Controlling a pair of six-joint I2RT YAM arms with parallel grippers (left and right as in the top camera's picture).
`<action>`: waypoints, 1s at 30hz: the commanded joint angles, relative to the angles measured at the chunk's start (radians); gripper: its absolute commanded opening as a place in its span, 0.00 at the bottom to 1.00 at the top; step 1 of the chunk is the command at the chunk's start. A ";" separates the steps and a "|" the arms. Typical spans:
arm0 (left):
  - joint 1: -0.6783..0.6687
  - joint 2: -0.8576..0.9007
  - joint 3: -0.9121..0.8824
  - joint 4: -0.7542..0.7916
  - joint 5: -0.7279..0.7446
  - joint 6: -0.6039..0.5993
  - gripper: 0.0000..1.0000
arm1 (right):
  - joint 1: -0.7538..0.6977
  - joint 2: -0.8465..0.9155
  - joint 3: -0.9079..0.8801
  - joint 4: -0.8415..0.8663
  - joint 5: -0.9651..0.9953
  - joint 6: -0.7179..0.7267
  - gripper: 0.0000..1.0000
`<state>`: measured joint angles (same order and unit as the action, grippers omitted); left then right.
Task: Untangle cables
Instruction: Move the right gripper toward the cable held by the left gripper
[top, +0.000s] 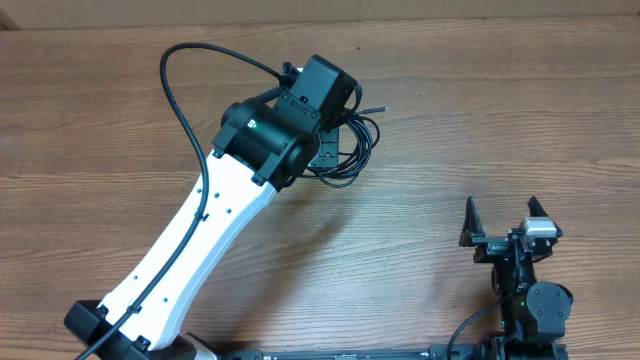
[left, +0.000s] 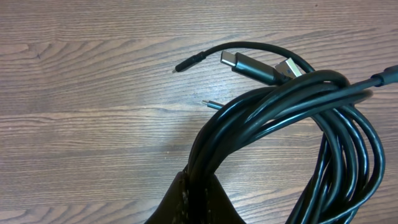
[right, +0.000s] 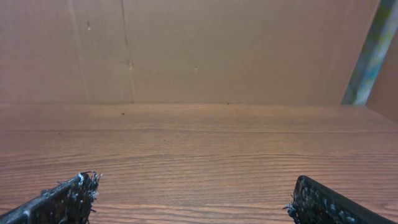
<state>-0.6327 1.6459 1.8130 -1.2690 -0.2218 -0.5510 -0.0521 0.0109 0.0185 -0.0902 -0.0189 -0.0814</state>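
Note:
A tangled bundle of thin black cables (left: 292, 118) hangs looped from my left gripper above the wooden table, with plug ends (left: 239, 63) sticking out at the top. In the overhead view the cables (top: 357, 140) show just right of the left arm's head. My left gripper (left: 198, 186) is shut on several strands of the bundle at its lower left. My right gripper (top: 503, 213) stands open near the front right of the table, far from the cables, with only bare wood between its fingers (right: 65, 198).
The left arm's white link (top: 190, 250) stretches diagonally from the front left, with its thick black cord (top: 180, 90) arching over the table. A brown wall (right: 199, 50) stands behind the far table edge.

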 joint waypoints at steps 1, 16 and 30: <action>0.006 -0.005 0.023 0.002 -0.014 -0.022 0.04 | -0.004 -0.008 -0.011 0.006 0.002 0.006 1.00; 0.006 -0.004 0.023 0.016 -0.014 -0.072 0.04 | -0.004 -0.008 -0.011 0.006 0.002 0.006 1.00; 0.006 -0.004 0.023 0.021 -0.014 -0.095 0.04 | -0.004 -0.008 -0.011 0.006 0.002 0.006 1.00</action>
<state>-0.6327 1.6459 1.8130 -1.2568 -0.2214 -0.6132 -0.0521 0.0109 0.0185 -0.0902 -0.0185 -0.0818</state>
